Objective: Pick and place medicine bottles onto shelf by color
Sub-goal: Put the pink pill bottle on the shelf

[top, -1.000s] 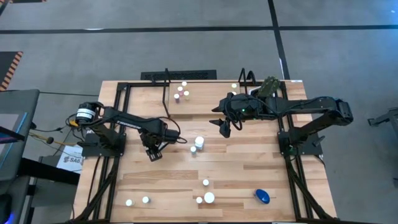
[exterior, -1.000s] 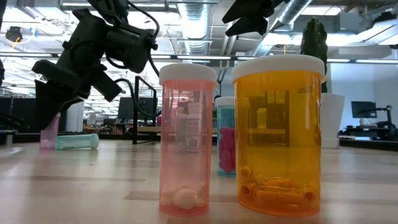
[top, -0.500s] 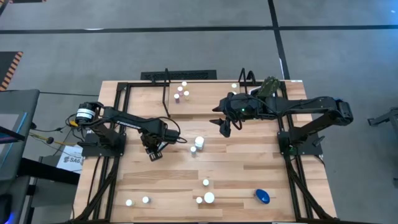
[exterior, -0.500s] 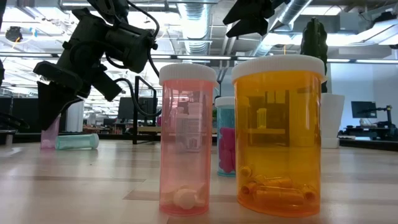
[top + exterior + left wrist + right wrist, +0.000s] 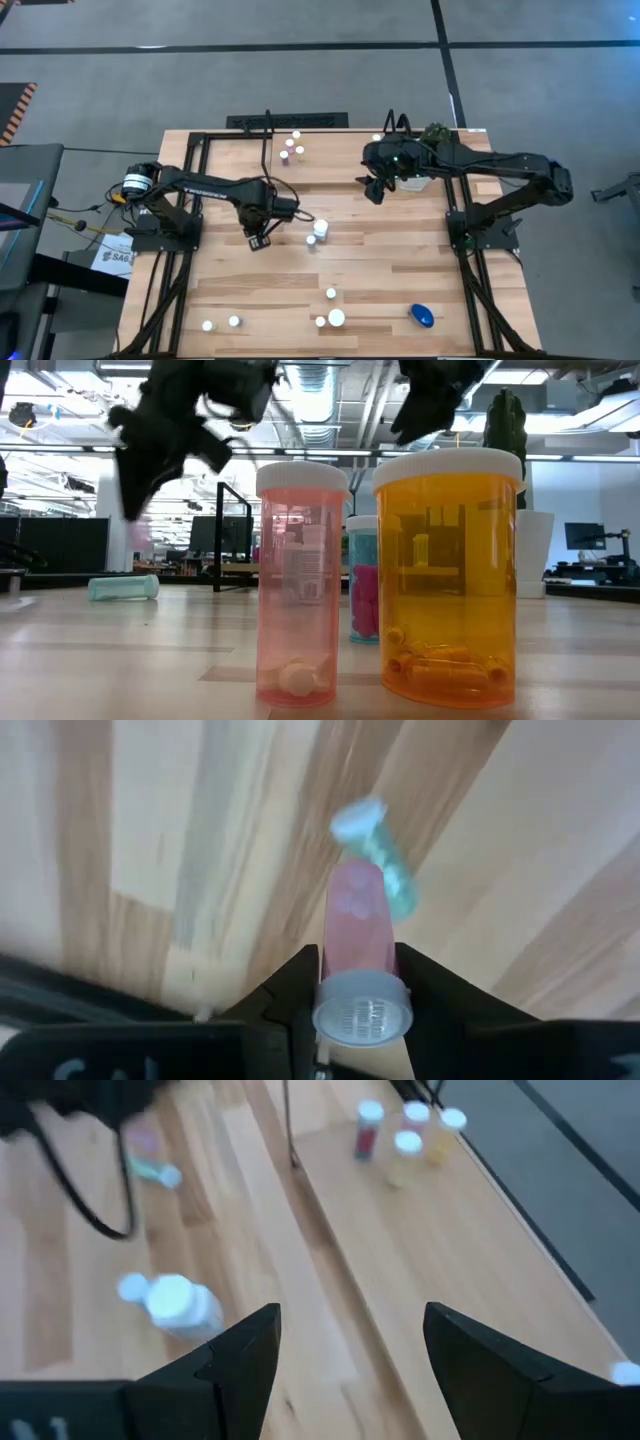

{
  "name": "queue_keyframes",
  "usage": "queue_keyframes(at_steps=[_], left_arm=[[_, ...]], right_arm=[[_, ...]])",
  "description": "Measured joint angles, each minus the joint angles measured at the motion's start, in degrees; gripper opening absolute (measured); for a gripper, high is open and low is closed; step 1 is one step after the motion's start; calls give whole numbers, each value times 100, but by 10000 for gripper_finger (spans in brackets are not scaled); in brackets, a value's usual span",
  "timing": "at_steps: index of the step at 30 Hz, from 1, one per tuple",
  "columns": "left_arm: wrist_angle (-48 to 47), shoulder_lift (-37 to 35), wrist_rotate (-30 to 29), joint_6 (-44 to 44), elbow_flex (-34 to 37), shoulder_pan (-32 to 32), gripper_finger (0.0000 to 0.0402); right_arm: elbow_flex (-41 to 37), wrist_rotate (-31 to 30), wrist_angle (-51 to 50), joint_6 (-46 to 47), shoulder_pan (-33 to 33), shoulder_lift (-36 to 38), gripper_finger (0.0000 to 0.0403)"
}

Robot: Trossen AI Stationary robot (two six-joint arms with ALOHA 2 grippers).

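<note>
Your left end effector (image 5: 352,982) is gripping a pink bottle (image 5: 357,935), holding it clear above the table (image 5: 400,280) left of centre, over a teal bottle (image 5: 378,855) lying on its side. Your right end effector (image 5: 350,1342) is hanging with fingers spread wide near the shelf (image 5: 330,150), where five bottles (image 5: 405,1135) are standing.

Only legible text: the letters "SAG" on a white sheet (image 5: 116,257) beside the left arm mount; the bottle labels show no readable print.
</note>
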State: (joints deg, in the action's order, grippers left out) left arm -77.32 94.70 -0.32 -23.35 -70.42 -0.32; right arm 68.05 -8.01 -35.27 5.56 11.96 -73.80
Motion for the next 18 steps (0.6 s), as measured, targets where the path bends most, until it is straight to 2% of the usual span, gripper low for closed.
queue_keyframes(at_steps=[5, 10, 18], left_arm=[[-22, 2, -13, 323, -630, 243, 100], [128, 115, -150, 656, -1094, 493, 100], [-456, 1401, -685, 1672, -2507, 658, 100]], right_arm=[[-4, 9, -432, 114, 180, -59, 270], [-4, 15, -375, 212, 201, -8, 270], [2, 20, -246, 35, 206, 144, 270]])
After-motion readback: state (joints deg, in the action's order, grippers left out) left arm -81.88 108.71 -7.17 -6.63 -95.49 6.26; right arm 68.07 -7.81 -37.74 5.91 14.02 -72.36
